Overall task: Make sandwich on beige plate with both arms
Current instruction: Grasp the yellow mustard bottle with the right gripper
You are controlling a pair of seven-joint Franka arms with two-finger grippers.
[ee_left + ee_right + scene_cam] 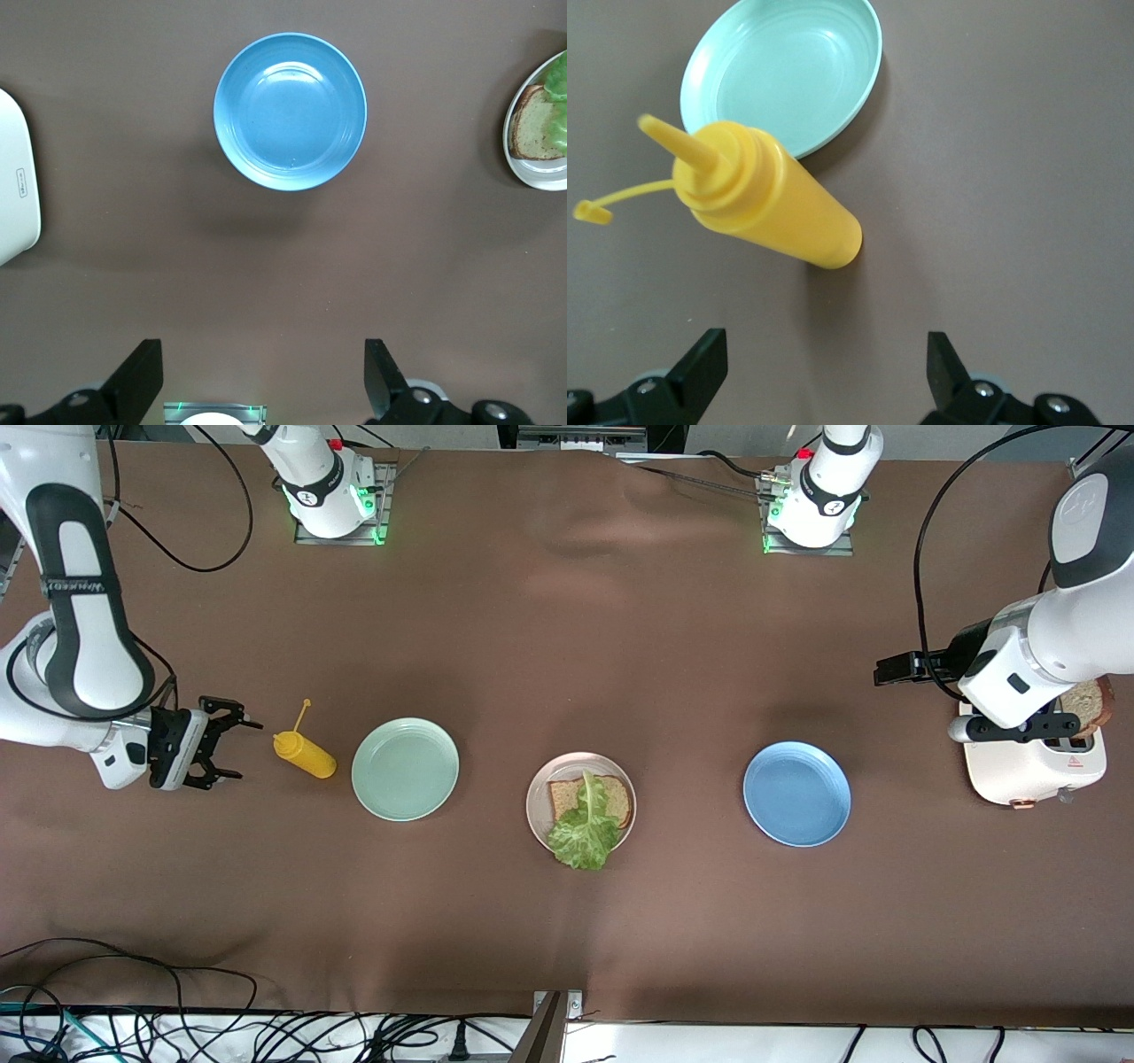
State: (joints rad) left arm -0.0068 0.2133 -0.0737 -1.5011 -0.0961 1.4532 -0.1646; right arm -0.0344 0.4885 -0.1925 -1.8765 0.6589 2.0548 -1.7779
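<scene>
At table centre: round pale beige plate (pixel 536 815) holding one square slice of brown wholegrain bread (pixel 567 795), with a ruffled green lettuce leaf (pixel 585 828) on top that overhangs the rim at 6 o'clock in the front view.
Sandwich state: half built, no top slice on it yet.
Missing slice: second brown bread slice (pixel 1088 701) stands up out of the white toaster (pixel 1032 779) at the left arm's end of the table.
Left gripper (pixel 1028 728): fingers apart, holding nothing, over the toaster's edge on the blue plate's side.
Key relation: slice sits at roughly 3 o'clock from the left gripper and close to it. The left arm is by far the nearer one, so this is likely its pick.
Slice axis: partly hidden by the arm, so cannot tell which way its broad face runs.
Drop target: beige plate lies at about 9 o'clock from the toaster.
In the way: round blue plate (pixel 797 794), bare, sits between toaster and beige plate. It is low, so a carried slice should clear it.
Right gripper (pixel 208 755): fingers apart, holding nothing, moving towards the yellow squeeze bottle (pixel 306 755).
Also near: round mint green plate (pixel 405 769) at 3 o'clock from the bottle, clear of the route.
</scene>
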